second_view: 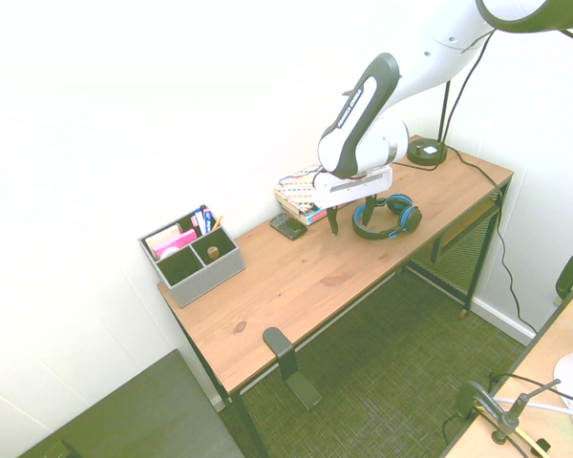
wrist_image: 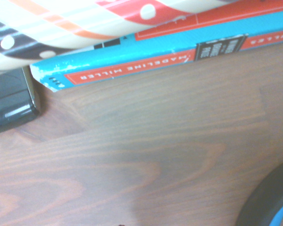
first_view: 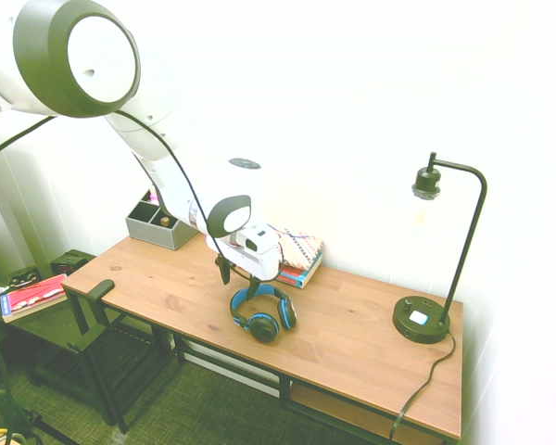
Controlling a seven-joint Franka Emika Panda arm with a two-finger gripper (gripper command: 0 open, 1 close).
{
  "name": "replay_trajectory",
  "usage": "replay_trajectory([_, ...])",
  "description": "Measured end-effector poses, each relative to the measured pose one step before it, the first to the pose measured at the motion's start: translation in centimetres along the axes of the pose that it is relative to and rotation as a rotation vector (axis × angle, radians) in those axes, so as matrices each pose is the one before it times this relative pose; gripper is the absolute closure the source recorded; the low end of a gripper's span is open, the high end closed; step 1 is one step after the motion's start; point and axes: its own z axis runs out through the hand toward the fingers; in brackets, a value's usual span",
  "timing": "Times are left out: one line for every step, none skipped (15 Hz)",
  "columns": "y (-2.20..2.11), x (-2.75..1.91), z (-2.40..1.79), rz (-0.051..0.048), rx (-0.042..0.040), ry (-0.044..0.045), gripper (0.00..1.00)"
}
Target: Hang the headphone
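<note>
Looking at the desk, we find the headphone lying flat on the wood near the middle, its blue band arched toward the wall and both black cups toward the front edge. Our gripper hangs low just above the desk, right beside the headphone on the side of the grey organiser, with one dark finger close to the band. In the second exterior view the fingers point down with a gap between them and nothing held, so we read them as parted and empty.

What the coming move turns on, in our judgement, is this offset: the headphone sits to one side of the fingers, toward the lamp, so we would need a short sideways shift along the desk's length before closing on the band. The band's curve runs roughly across the desk's length. A black hook clamped at the front edge, well away toward the organiser end, looks like the likely place to hang it.

As for writing, the wrist view shows a blue book under a patterned pouch, its spine reading "MADELINE MILLER"; the dark title panel is too blurred to read. A small black device lies just beside the book.
</note>
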Motion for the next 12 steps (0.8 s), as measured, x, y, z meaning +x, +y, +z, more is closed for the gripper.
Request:
replay_trajectory([-0.012,0.057,0.180,-0.00158,-0.00022,-0.00234,1.00])
replay_trajectory([0.026,0.074,0.197,0.00037,-0.00064,-0.00252,1.00])
replay_trajectory([0.036,0.073,0.250,0.00084,-0.00225,-0.00193,1.00])
replay_trajectory([0.022,0.058,0.245,0.00021,-0.00234,-0.00164,1.00])
replay_trajectory([-0.012,0.140,0.067,-0.00016,0.00039,0.00034,1.00])
replay_trajectory([0.068,0.111,0.027,-0.00209,0.00032,-0.00048,1.00])
replay_trajectory([0.103,0.147,0.000,-0.00069,0.00053,-0.00031,1.00])
replay_trajectory([0.076,0.102,0.006,0.00153,0.00152,-0.00148,1.00])
replay_trajectory([0.064,0.078,0.014,0.00000,0.00212,-0.00237,1.00])
replay_trajectory([0.044,0.047,0.021,0.00034,0.00203,-0.00241,1.00])
replay_trajectory([0.037,0.028,0.040,0.00348,0.00355,-0.00415,1.00])
replay_trajectory([0.036,0.033,0.032,0.00357,0.00249,-0.00280,1.00])
